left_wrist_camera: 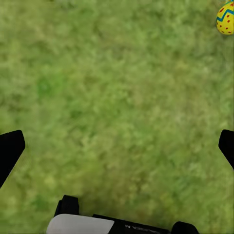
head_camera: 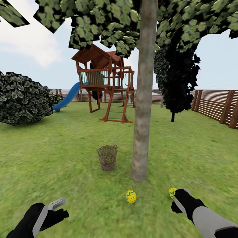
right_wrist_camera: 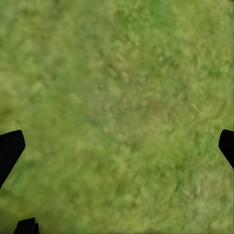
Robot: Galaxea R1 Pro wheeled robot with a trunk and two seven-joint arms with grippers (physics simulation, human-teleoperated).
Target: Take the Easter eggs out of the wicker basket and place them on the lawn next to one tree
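On the lawn (head_camera: 66, 148), near the foot of the tree (head_camera: 142, 132), lie two Easter eggs: one egg (head_camera: 131, 196) stands roughly upright, long axis vertical, just in front of the trunk; a second egg (head_camera: 172, 192) lies to its right, partly hidden behind the right gripper (head_camera: 177, 203). Whether a third egg is still inside the wicker basket (head_camera: 107, 158) cannot be told, as its inside is not visible. The basket stands upright just left of the trunk, apart from it.

From the left wrist camera, one egg (left_wrist_camera: 225, 18) shows at the frame's corner, its zigzag band slanted; bare grass lies between the widely parted fingertips (left_wrist_camera: 9, 148) of the left gripper (left_wrist_camera: 117, 146), which holds nothing. The right wrist camera shows its fingers (right_wrist_camera: 9, 148) equally wide apart over bare grass, empty.

Open grass spreads on all sides; a wooden playhouse with a blue slide (head_camera: 105, 86), a bush (head_camera: 23, 99) and a slatted fence (head_camera: 218, 105) stand well away.
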